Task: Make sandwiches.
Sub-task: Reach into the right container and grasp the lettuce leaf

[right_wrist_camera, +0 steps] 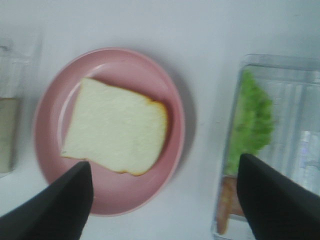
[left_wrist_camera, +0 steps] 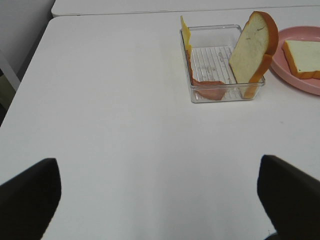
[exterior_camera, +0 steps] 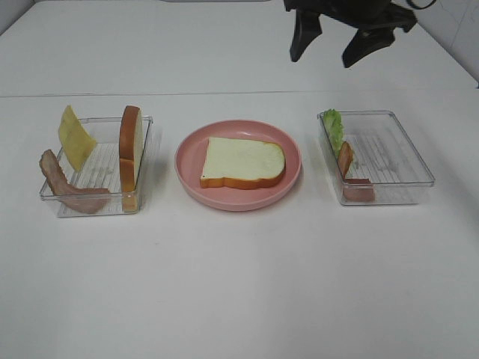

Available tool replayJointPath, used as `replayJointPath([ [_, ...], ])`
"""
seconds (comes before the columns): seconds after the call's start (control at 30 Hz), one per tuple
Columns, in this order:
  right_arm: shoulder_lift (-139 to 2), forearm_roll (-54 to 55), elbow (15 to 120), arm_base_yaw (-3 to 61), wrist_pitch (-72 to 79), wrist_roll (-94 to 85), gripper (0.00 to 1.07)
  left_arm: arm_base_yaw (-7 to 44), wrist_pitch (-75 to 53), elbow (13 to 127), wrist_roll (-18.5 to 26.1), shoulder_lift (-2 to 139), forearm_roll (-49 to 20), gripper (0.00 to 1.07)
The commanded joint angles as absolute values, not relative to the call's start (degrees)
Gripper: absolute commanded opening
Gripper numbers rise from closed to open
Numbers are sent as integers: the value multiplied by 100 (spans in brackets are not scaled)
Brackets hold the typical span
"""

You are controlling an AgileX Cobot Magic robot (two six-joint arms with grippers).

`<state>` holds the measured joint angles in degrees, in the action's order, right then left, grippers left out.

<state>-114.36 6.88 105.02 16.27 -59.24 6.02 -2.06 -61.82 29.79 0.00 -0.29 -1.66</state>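
**White tabletop largely bare; one bread slice plated, both grippers spread and empty**

White tabletop [exterior_camera: 239, 284] is left bare across its whole near half, and open room is kept between the three containers set in a row. A seam [exterior_camera: 150, 94] is drawn across the far side, where another white surface is joined. In the left wrist view the table's rounded corner and side edge are shown, well apart from the left tray [left_wrist_camera: 227, 95].

The pink plate [exterior_camera: 187, 161] is placed in the middle, with a bread slice [exterior_camera: 243, 162] laid flat on it. In the left tray an upright bread slice [exterior_camera: 130, 146] is leaned on the wall nearer the plate. A cheese slice [exterior_camera: 75, 138] is propped against the outer wall, and a bacon strip [exterior_camera: 63, 187] is curved along the outer side and near end. In the right tray [exterior_camera: 397, 149], lettuce [exterior_camera: 334, 131] and a second bacon strip [exterior_camera: 346, 158] are stood against the wall nearer the plate.

The right gripper [exterior_camera: 324, 58] is held high over the far side, between plate and right tray. Its fingers [right_wrist_camera: 55, 205] are spread with nothing between them, and the plated slice and lettuce are seen well below. The left gripper [left_wrist_camera: 160, 200] is hung over bare table, parted wide and empty, well short of the left tray.
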Motion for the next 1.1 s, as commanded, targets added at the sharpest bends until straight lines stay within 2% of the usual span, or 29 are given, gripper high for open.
replayJointPath([
  [0.03,-11614,0,10754,1513,-6182,945,77,-166,-6159,2968,-46,-149,-143,102],
  [0.47,-12416,350,10754,1175,-6062,945,77,-166,-6159,2968,-52,-149,-143,102],
  [1.1,-13104,556,10754,1175,-5512,928,76,-166,-6159,2968,-46,-149,-143,102],
])
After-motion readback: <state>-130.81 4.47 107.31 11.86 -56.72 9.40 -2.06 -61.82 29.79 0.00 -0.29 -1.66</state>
